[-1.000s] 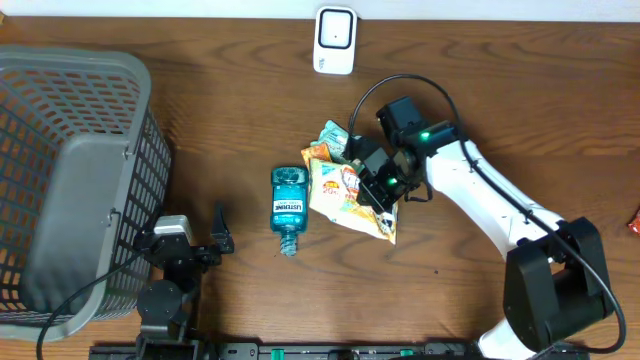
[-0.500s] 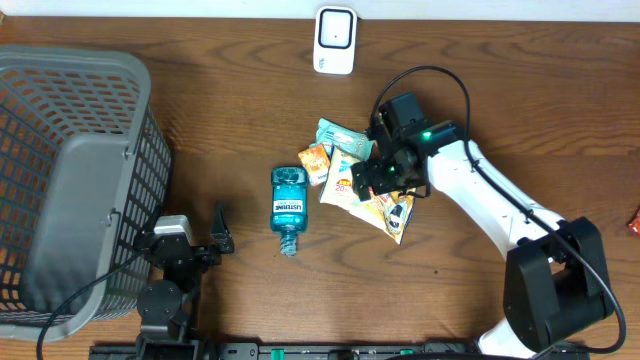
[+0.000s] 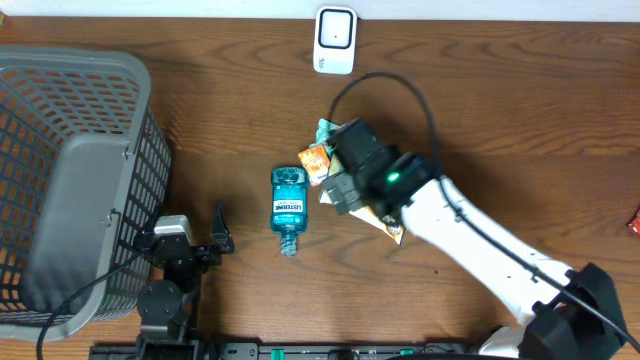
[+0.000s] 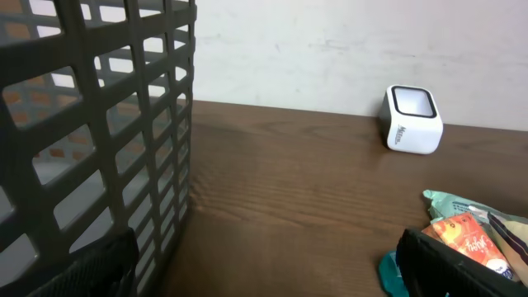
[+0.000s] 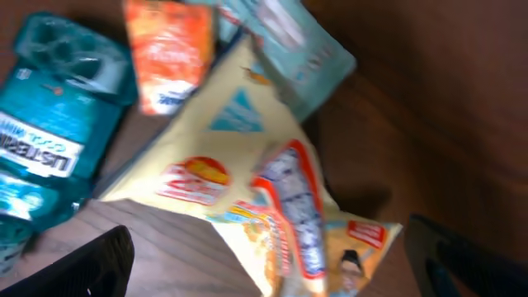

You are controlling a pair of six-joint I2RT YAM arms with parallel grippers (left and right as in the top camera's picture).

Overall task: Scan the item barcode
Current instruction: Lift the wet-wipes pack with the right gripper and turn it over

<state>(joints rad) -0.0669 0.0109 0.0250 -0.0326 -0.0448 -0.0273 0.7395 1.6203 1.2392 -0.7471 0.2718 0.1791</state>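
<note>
Near the tabletop's (image 3: 480,100) middle, the bag (image 5: 247,165) lies flat under the right gripper (image 5: 272,262), jaws wide, probably lining up a grasp on the bag; left gripper (image 3: 222,228) rests spread by the near edge.

Left gripper (image 3: 222,229), right gripper (image 5: 272,268): spread wide

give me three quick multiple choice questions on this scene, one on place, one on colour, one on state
1. In the overhead view, the mouthwash bottle lies: A left of the snack packets; B right of them; C on them.
2. The scanner casing is: A black; B white; C red.
3. The right gripper is: A shut on the bottle; B shut on the scanner; C open over the yellow packet.
Answers: A, it sits at their left; B, white shell; C, fingers spread above it.
</note>
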